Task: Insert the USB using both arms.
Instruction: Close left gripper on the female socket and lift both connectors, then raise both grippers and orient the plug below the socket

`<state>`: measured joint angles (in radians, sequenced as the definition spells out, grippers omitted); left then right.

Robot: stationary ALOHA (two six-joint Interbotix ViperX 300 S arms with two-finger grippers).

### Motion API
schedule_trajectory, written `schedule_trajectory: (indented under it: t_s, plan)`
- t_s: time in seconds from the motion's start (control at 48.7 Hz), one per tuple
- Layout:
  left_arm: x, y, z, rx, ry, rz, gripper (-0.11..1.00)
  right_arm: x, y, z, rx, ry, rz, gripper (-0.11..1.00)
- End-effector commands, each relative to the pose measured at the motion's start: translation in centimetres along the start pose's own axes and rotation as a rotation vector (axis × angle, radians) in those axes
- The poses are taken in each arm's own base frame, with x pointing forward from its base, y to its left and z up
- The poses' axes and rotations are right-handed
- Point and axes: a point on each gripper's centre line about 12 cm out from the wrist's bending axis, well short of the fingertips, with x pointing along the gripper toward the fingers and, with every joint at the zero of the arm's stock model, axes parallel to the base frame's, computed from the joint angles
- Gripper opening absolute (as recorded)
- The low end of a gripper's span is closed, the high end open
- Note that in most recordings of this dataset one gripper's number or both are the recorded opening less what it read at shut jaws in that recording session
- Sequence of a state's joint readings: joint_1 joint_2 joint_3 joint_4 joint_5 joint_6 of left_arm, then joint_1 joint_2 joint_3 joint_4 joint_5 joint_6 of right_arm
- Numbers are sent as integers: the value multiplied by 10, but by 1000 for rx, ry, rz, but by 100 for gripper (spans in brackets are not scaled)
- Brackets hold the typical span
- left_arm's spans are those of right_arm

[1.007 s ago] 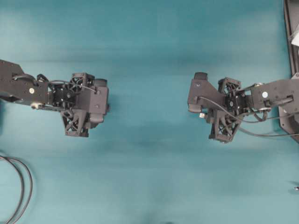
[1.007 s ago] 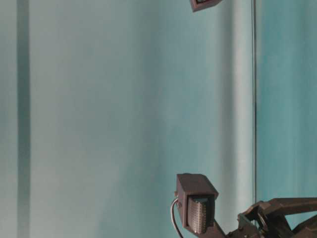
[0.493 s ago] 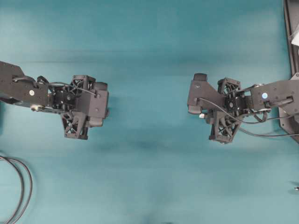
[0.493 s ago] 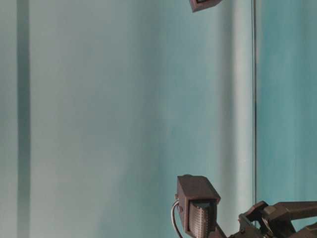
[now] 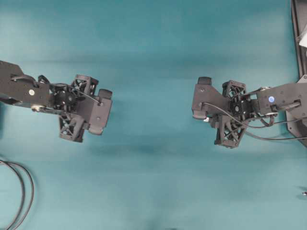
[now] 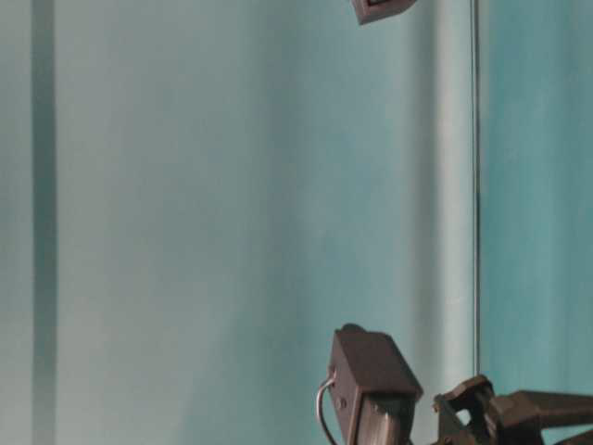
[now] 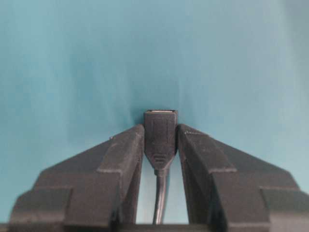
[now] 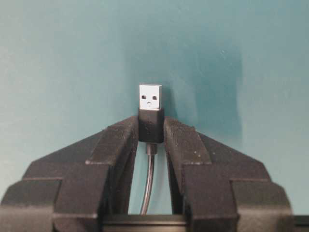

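In the right wrist view the USB (image 8: 150, 97), a small silvery plug tip on a black grip and thin cable, sticks out past my right gripper (image 8: 151, 126). The gripper is shut on the plug's black body. In the left wrist view my left gripper (image 7: 161, 133) is shut on a dark rounded socket connector (image 7: 160, 126), whose open mouth points away from the camera. Its thin cable runs back between the fingers (image 7: 120, 157). From overhead the left arm (image 5: 79, 108) and the right arm (image 5: 225, 108) face each other with a wide gap between them.
Thicker black cables (image 5: 21, 191) loop at the lower left of the teal table. A black frame edge (image 5: 295, 28) runs down the far right. A small metal piece (image 5: 304, 193) lies at the right edge.
The left gripper's jaws have closed in on the socket connector, and the left wrist has turned and shifted slightly left. The right arm has barely moved.
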<state>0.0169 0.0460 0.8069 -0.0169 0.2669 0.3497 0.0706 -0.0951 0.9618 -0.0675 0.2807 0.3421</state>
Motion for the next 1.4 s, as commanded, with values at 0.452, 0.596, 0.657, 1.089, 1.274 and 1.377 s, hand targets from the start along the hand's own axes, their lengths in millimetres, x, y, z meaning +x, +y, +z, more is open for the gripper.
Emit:
schedule_trajectory:
  t_s: [0.452,0.596,0.657,1.089,1.274,1.377]
  plan:
    - [-70,12,45,-118,-196,40,28,-70,0,18,-94,-85,-42,21]
    - [-92,25,53,-278,-183,33,28,-90,-4,20,-115,-115,-69,21]
    - [-106,37,54,-362,-159,37,28,-100,-6,22,-115,-132,-84,21]
    - [-182,79,88,-553,-208,6,28,-156,-26,57,-180,-272,-318,21]
    - [-200,95,87,-779,-427,-87,28,-172,-30,70,-263,-313,-436,21]
    - [-191,90,74,-898,-431,-189,28,-179,-32,72,-290,-309,-495,21]
